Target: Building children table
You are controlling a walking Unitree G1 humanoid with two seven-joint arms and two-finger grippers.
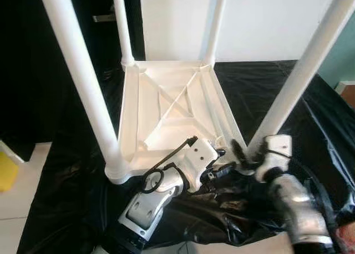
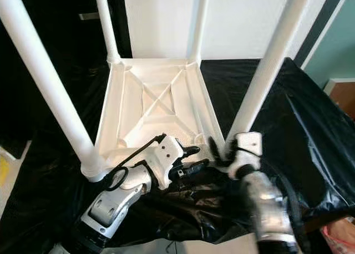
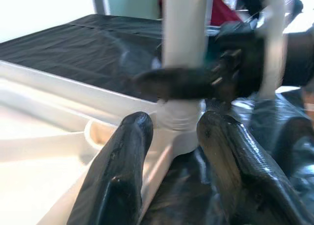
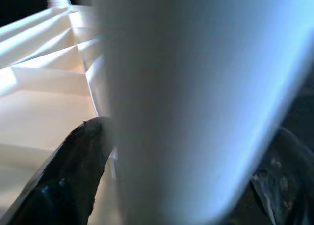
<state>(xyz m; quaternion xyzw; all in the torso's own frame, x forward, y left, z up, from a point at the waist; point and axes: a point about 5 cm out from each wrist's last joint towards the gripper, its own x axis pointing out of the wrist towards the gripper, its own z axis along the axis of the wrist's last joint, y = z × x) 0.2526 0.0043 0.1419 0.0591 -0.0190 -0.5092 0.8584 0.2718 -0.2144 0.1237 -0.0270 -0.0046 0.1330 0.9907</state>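
Observation:
A white plastic children's table [image 1: 166,107] lies upside down on a black sheet, its four white legs pointing up. My right gripper [image 1: 244,154] is shut on the foot of the near right leg [image 1: 299,76], just above its socket. In the right wrist view that leg [image 4: 186,87] stands between the fingers [image 4: 68,181]. My left gripper [image 2: 194,158] is open at the same near right corner, its fingers [image 3: 122,171] pointing towards the leg's socket [image 3: 179,122], holding nothing.
The black sheet [image 1: 266,87] covers the surface under the table. The near left leg [image 1: 83,82] and both far legs [image 1: 123,26] stand tall around the work area. A yellow object [image 1: 6,171] lies at the left on light floor. A white wall is behind.

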